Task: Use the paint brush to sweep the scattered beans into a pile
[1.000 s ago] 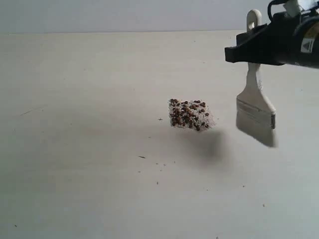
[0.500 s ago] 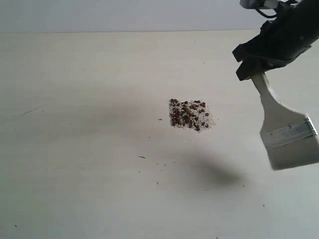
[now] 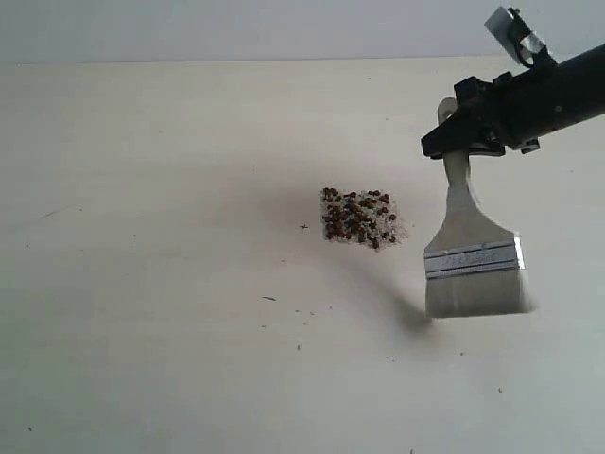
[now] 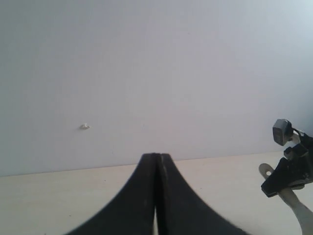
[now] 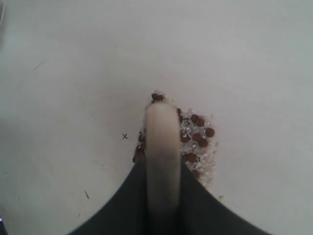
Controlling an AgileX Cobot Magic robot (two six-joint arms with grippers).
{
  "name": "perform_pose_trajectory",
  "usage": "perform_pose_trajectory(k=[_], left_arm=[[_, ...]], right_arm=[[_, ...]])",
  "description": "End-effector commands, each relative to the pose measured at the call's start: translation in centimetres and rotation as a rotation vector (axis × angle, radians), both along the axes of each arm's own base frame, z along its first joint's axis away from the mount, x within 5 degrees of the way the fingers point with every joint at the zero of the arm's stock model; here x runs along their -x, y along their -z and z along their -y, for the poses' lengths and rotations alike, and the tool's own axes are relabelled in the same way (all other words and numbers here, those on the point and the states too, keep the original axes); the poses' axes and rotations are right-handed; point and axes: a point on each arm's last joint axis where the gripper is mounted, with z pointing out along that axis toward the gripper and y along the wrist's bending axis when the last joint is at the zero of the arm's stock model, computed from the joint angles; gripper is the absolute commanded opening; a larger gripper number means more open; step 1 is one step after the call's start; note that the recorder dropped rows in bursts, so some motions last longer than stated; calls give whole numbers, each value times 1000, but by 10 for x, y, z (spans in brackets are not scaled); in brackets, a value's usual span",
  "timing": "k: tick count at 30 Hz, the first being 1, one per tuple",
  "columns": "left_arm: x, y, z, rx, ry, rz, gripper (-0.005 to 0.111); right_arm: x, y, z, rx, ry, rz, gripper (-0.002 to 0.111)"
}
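Exterior: black right claw [image 3: 458, 142] grips the cream handle of the flat, silver-banded paint brush [image 3: 470, 260], near the round reddish-brown beans [image 3: 359, 218] clumped on the smooth table [image 3: 142, 284]; left wrist: left claw [image 4: 156, 159] pinched together, empty; right wrist: rounded handle overlaps beans.

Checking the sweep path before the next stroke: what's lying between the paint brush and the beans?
Nothing. In the exterior view, the stretch of table between the paint brush and the beans is bare.

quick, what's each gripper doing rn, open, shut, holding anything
left gripper: closed, jaws pressed together with nothing between them
right gripper: closed on the handle of the paint brush, which hangs bristles down
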Motion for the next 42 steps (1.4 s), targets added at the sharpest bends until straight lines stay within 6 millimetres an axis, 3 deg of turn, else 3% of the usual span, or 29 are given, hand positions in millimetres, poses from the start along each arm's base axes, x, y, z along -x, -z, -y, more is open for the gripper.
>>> perform_pose_trajectory(k=[1, 12, 23, 27, 33, 36, 38, 42], left_arm=[[1, 0, 0, 2, 0, 6, 0], [1, 0, 0, 2, 0, 6, 0], [1, 0, 0, 2, 0, 6, 0], [1, 0, 0, 2, 0, 6, 0], [1, 0, 0, 2, 0, 6, 0], [1, 0, 0, 2, 0, 6, 0], [1, 0, 0, 2, 0, 6, 0], [1, 0, 0, 2, 0, 6, 0]], right_arm=[[-6, 17, 3, -3, 47, -12, 0], [-11, 27, 9, 79, 88, 12, 1], [-15, 36, 22, 239, 167, 15, 39], [-18, 38, 28, 298, 229, 18, 44], [-21, 27, 35, 344, 316, 39, 40], [-16, 7, 38, 382, 326, 63, 23], [-7, -10, 39, 401, 347, 113, 4], [24, -41, 45, 451, 469, 241, 0]])
